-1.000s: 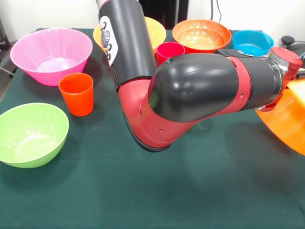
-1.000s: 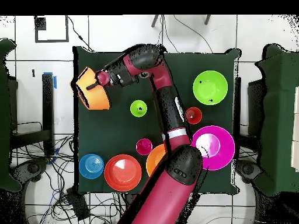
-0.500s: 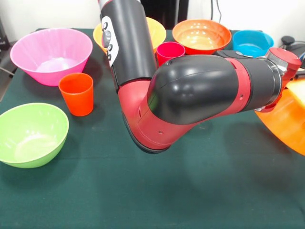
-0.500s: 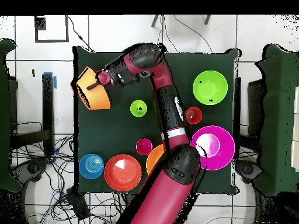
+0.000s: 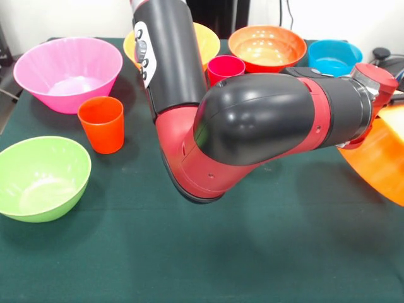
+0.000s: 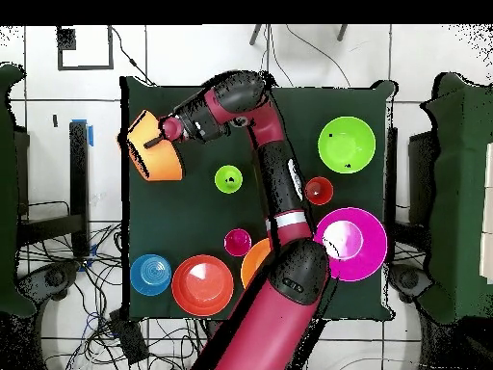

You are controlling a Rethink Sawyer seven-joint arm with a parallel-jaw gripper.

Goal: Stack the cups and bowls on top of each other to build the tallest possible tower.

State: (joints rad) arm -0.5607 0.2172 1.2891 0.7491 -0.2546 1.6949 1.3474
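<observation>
Almost no change over the last second: arm (image 5: 252, 126) barely shifted. Large orange bowl (image 6: 154, 149) stays tilted at the tabletop (image 5: 252, 252) edge, gripper (image 6: 151, 143) holding it by the rim. Finger state: closed on the rim. No stacking yet; green cup (image 6: 228, 178) nearby.

no readable text, labels or numbers anywhere

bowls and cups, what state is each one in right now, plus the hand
large orange bowl: tilted, at the hand, over the table's edge
hand: at that bowl's rim, gripping it
pink bowl: upright, empty
lime green bowl: upright, empty
red-orange bowl: upright, empty
blue bowl: upright
orange-red cup: upright
crimson cup: upright
lime green cup: upright, standing alone
</observation>
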